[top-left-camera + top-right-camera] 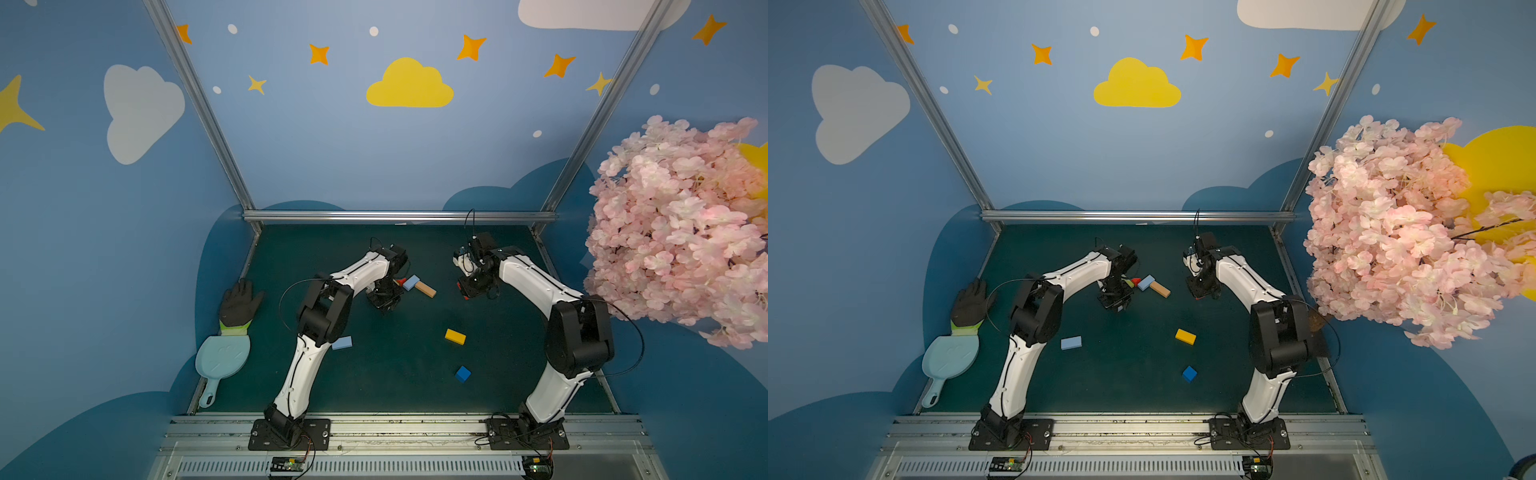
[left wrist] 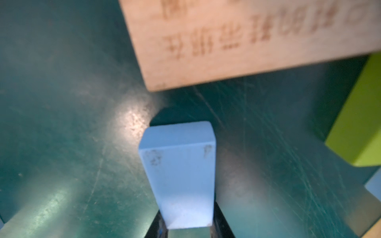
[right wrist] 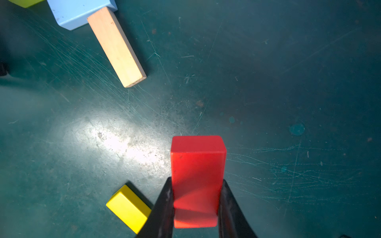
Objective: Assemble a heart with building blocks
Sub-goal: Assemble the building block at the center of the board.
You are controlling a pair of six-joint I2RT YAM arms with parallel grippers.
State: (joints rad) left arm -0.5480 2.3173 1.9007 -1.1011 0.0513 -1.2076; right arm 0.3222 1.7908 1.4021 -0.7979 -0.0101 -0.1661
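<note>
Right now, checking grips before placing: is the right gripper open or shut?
Shut on the red block: in the right wrist view, the right gripper's black fingers press both its sides.

The left arm (image 1: 303, 365) and right arm (image 1: 552, 378) lean toward each other, elbows bent, wrists pitched down. The left gripper (image 2: 188, 224) clamps a light blue block (image 2: 179, 164), the right gripper (image 3: 196, 183) a red block (image 3: 196, 162) (each gripped at one end).

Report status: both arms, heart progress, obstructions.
Left gripper shut on light blue block. Right gripper shut on red block. Heart barely started, few blocks joined. Yellow block, dark blue cube loose; nothing blocking.
</note>
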